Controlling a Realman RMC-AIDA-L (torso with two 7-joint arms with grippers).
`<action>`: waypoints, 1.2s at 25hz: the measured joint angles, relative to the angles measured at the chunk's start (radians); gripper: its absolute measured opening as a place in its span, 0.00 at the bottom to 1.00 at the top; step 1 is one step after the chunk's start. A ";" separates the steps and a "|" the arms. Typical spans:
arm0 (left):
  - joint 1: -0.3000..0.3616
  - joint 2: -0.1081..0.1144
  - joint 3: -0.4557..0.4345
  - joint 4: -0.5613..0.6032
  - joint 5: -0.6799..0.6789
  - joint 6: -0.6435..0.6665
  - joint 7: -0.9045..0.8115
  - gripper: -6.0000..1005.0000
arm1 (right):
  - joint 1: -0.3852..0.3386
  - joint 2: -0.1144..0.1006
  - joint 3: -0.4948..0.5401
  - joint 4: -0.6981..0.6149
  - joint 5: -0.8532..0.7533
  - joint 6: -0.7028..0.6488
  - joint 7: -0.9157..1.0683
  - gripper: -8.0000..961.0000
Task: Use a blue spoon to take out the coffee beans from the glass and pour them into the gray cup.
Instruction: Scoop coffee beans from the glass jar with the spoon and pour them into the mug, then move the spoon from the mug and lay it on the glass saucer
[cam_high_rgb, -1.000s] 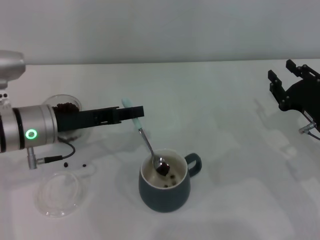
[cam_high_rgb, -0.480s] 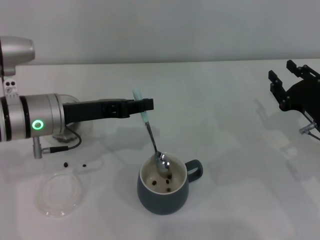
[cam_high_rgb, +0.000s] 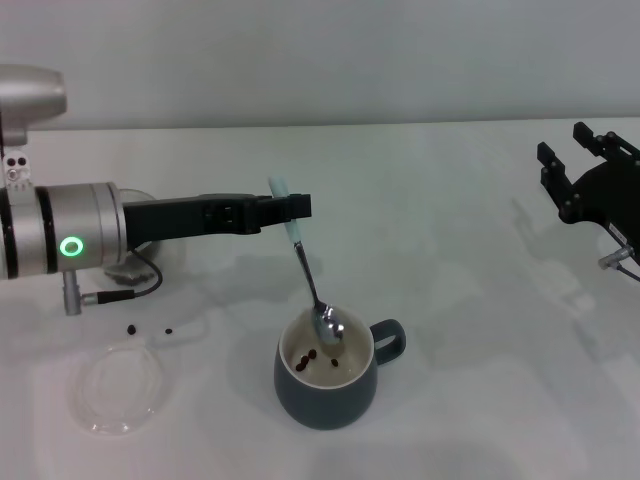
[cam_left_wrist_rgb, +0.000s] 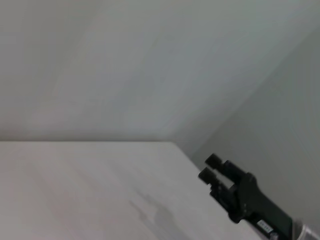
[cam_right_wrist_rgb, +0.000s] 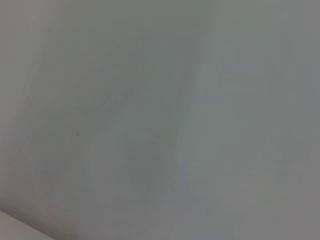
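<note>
Head view: left gripper (cam_high_rgb: 291, 207) pinches the pale-handled blue spoon (cam_high_rgb: 308, 279), its shiny bowl below inside the gray cup (cam_high_rgb: 327, 383); coffee beans (cam_high_rgb: 308, 358) have now dropped in

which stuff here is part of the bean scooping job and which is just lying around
In the job:
blue spoon, held by the left gripper
gray cup
coffee beans in the cup
glass, mostly hidden by the arm

Lying about:
flat clear dish
right gripper, parked
</note>
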 joint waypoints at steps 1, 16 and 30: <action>0.005 0.000 -0.002 0.004 -0.008 0.007 -0.001 0.14 | -0.001 0.000 0.000 0.000 0.000 0.001 0.000 0.49; 0.307 0.003 -0.031 0.251 -0.178 0.053 -0.088 0.13 | -0.002 0.000 0.000 0.000 0.000 0.001 0.001 0.49; 0.471 0.011 -0.160 0.208 -0.144 0.047 -0.089 0.13 | -0.006 0.000 0.000 0.006 0.000 0.002 0.001 0.49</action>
